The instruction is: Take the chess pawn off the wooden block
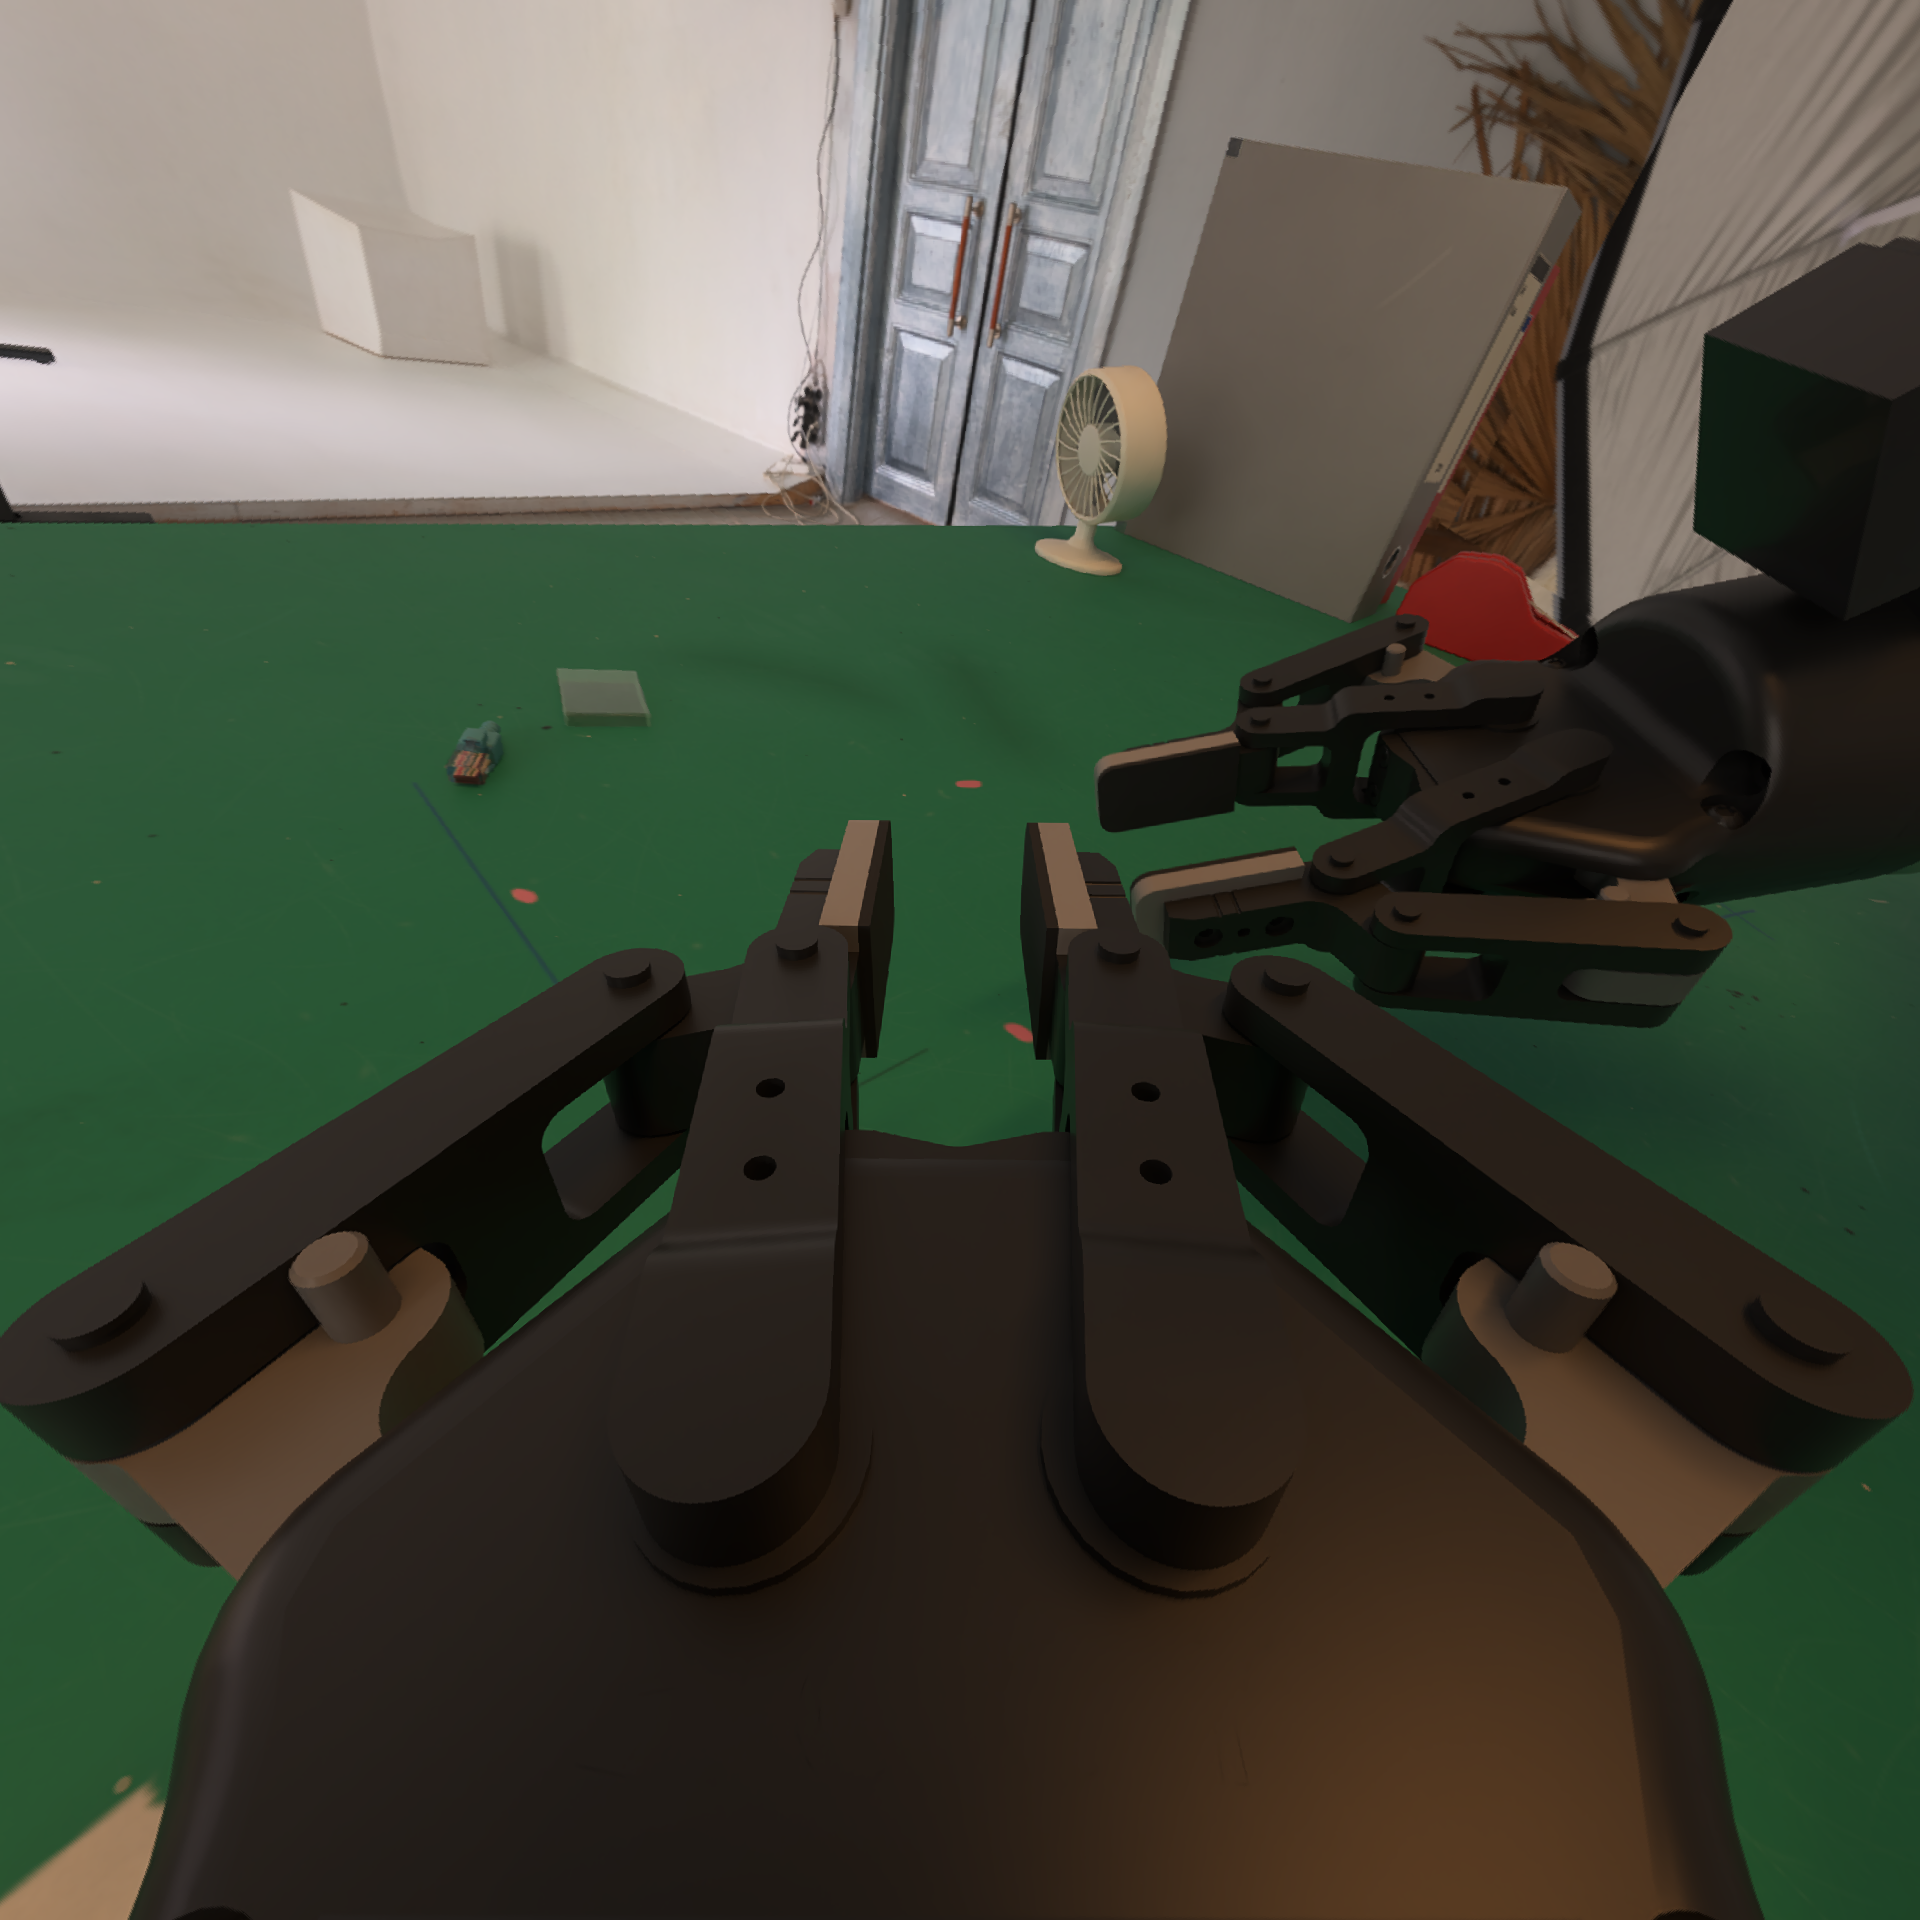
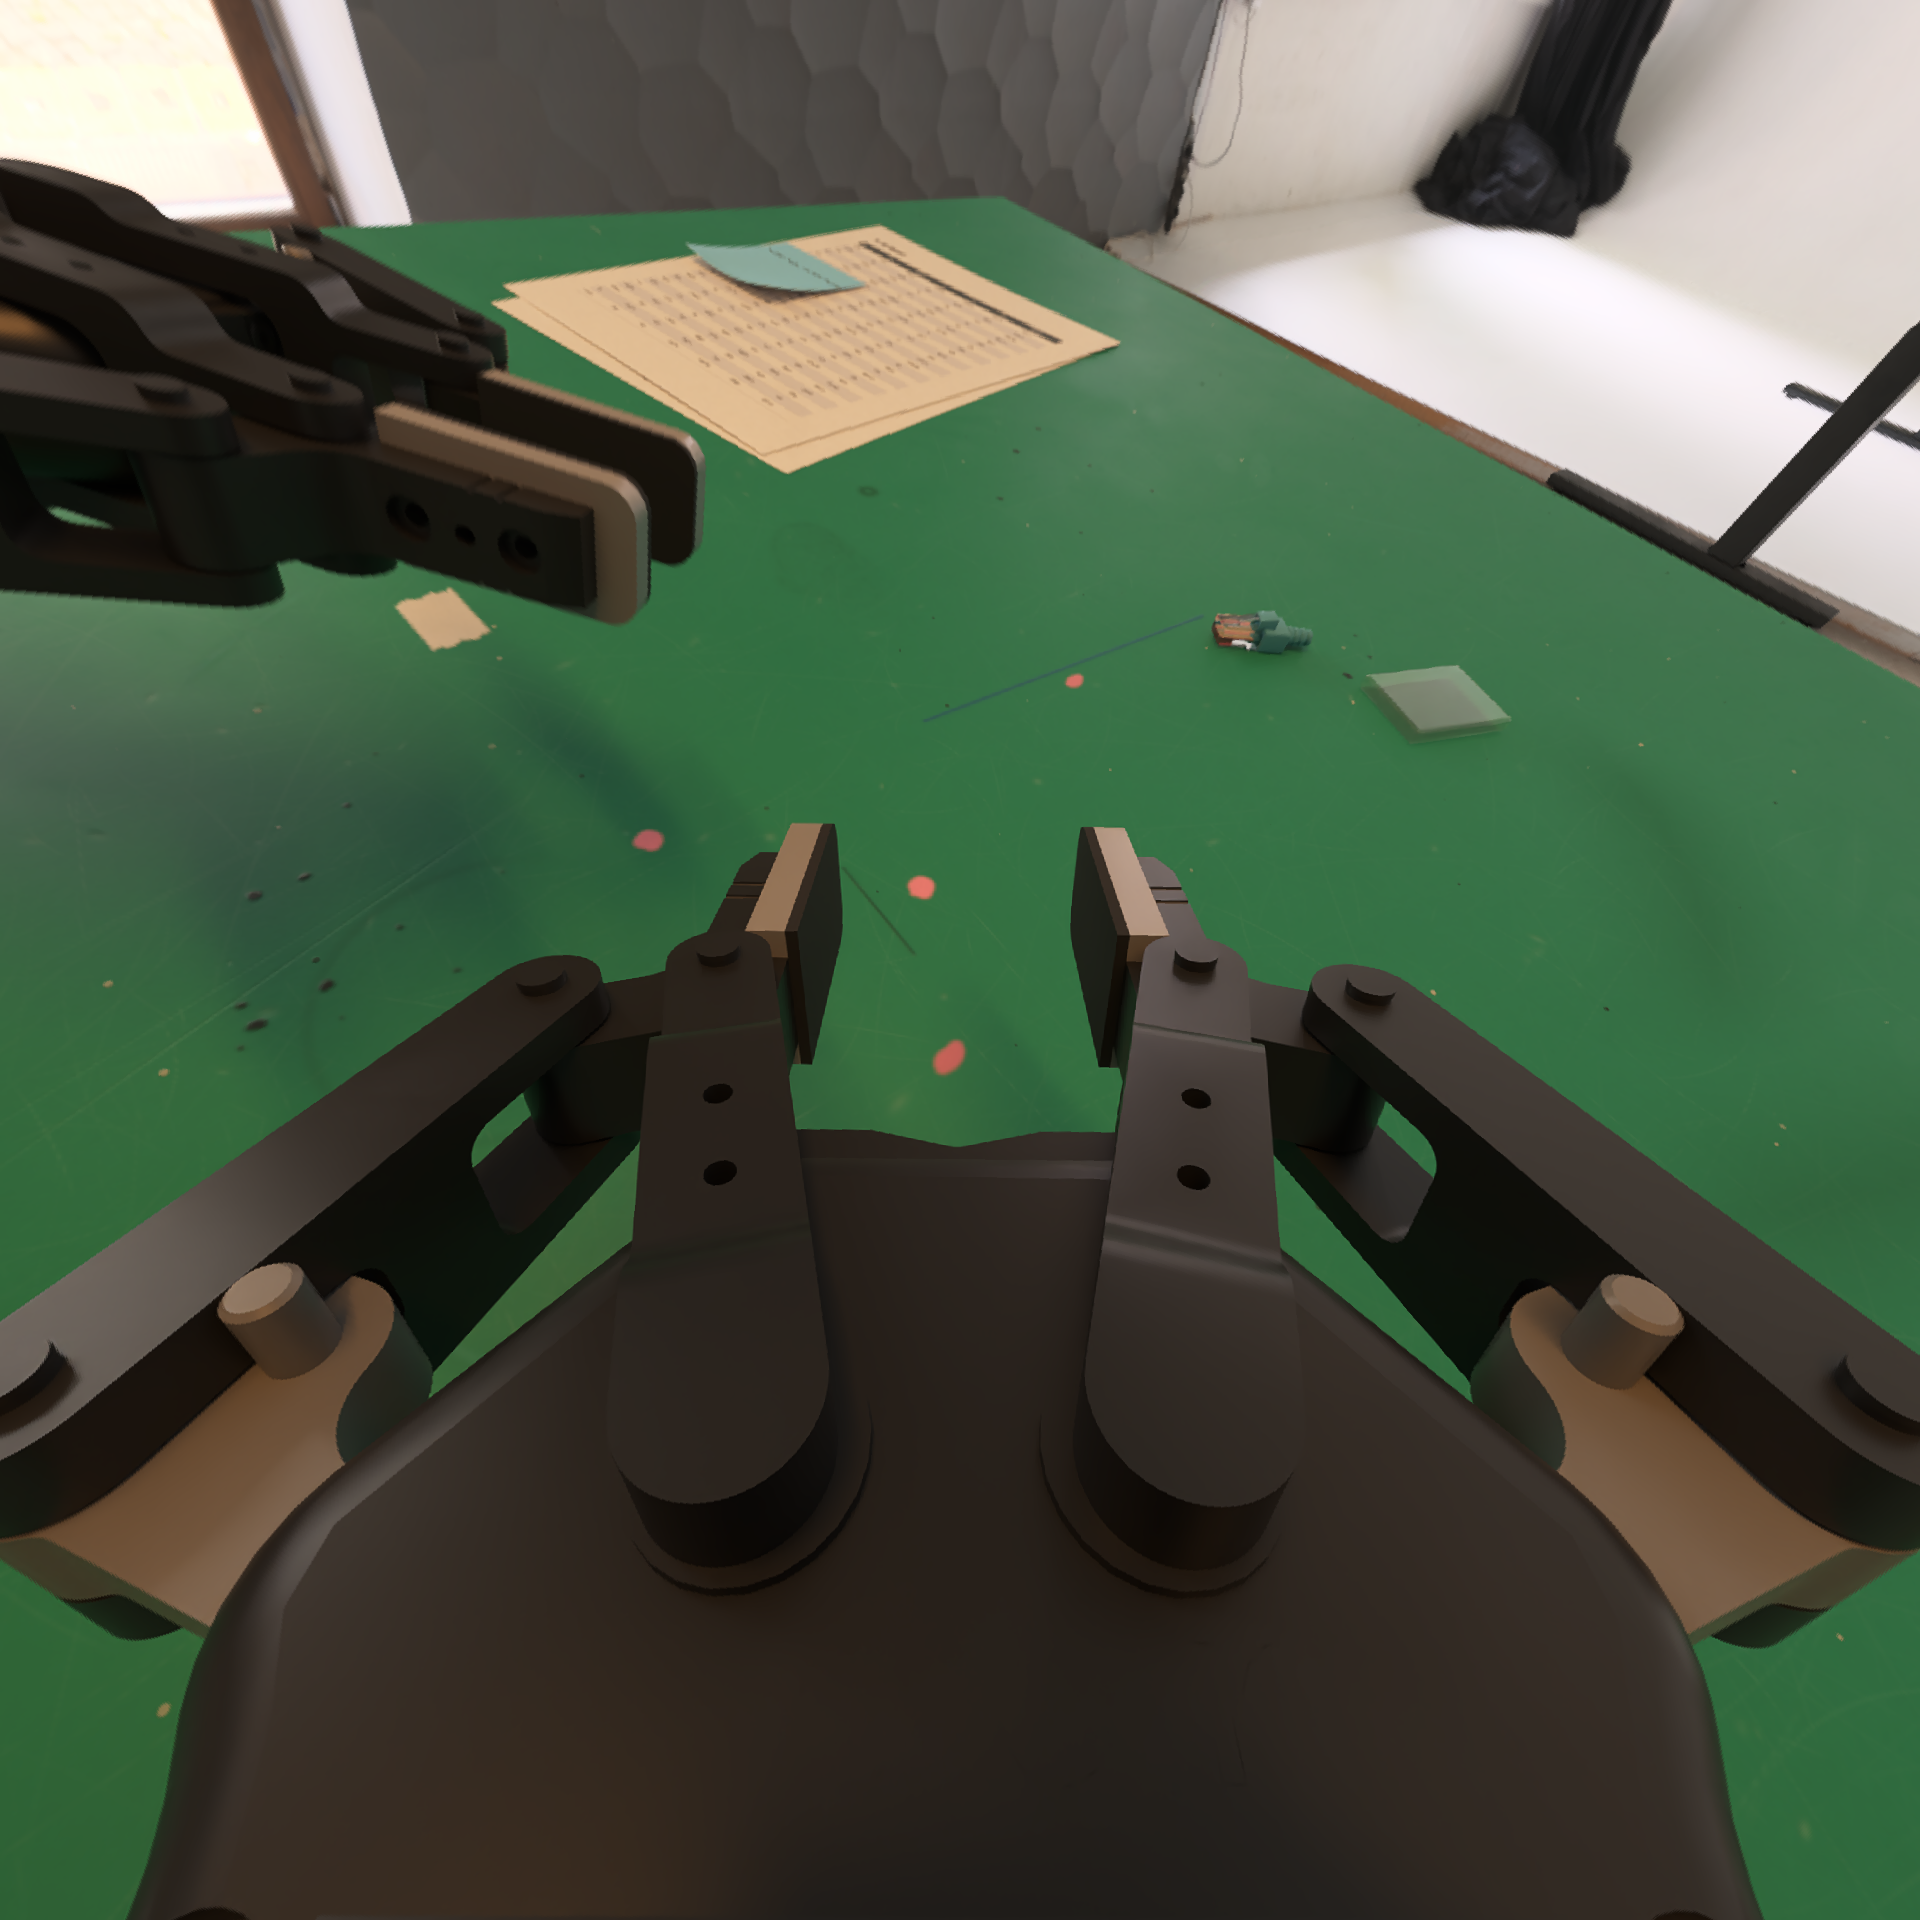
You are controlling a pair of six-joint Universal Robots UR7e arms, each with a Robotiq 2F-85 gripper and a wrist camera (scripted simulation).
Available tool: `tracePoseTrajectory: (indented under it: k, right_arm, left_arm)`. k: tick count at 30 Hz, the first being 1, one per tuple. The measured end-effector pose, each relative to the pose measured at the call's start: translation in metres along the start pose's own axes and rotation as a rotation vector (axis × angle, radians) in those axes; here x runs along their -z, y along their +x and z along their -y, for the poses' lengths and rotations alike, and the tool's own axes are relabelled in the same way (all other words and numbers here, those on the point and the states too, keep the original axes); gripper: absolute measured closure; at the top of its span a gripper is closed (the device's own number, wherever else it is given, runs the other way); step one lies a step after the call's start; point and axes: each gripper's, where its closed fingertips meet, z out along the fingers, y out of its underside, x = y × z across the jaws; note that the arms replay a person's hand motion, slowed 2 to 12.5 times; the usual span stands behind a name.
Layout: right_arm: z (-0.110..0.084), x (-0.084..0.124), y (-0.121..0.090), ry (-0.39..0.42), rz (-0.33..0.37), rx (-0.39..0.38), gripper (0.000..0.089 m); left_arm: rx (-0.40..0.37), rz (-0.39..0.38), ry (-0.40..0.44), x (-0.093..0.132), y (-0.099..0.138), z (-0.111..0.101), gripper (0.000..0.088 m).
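Note:
No chess pawn and no wooden block show in either view. My left gripper (image 1: 956,883) is open and empty, a little above the green table (image 1: 312,935). My right gripper (image 2: 956,894) is open wider and also empty. The two grippers hover close together, tips clearly apart. The right gripper (image 1: 1138,831) enters the left wrist view from the right. The left gripper (image 2: 665,509) enters the right wrist view from the upper left.
A small teal plug (image 1: 478,753) (image 2: 1260,632) and a pale green flat square (image 1: 603,694) (image 2: 1437,703) lie on the table. Beige printed sheets (image 2: 883,374), a scrap of tape (image 2: 444,618), a cream fan (image 1: 1101,457), a leaning grey board (image 1: 1340,384) and a red object (image 1: 1470,608) stand farther off.

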Motion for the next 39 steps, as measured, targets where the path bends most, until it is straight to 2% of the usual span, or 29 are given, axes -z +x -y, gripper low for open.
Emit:
tracePoseTrajectory:
  k: [5,7,11,14,20,27,32,39]
  right_arm:
    - [0.005,0.002,-0.003,0.038,-0.020,-0.014,0.0457]
    - [0.006,0.002,-0.003,0.036,-0.027,-0.015,0.0408]
    - [0.003,0.003,-0.001,0.000,-0.046,0.006,0.0310]
    - [-0.003,0.005,0.005,-0.042,-0.081,0.035,0.0241]
    - [-0.011,0.017,0.021,-0.079,-0.155,0.063,0.0213]
    - [0.000,0.035,0.030,0.001,-0.183,0.023,0.0220]
    - [0.010,0.051,0.041,0.061,-0.199,-0.039,0.0221]
    - [0.032,0.081,0.055,0.180,-0.184,-0.158,0.0179]
  left_arm:
    - [0.013,-0.005,0.008,-0.001,0.003,0.001,0.0665]
    - [0.018,-0.001,0.013,-0.002,0.001,0.003,0.0667]
    - [0.034,-0.006,-0.017,-0.007,-0.001,0.002,0.0667]
    - [0.051,-0.010,-0.062,-0.011,-0.001,-0.005,0.0630]
    - [0.056,-0.006,-0.092,-0.011,0.003,-0.011,0.0560]
    - [0.002,0.017,-0.083,-0.005,0.007,-0.011,0.0529]
    - [-0.030,0.046,-0.100,0.000,0.007,-0.015,0.0477]
    - [-0.059,0.077,-0.090,0.008,0.005,-0.014,0.0450]
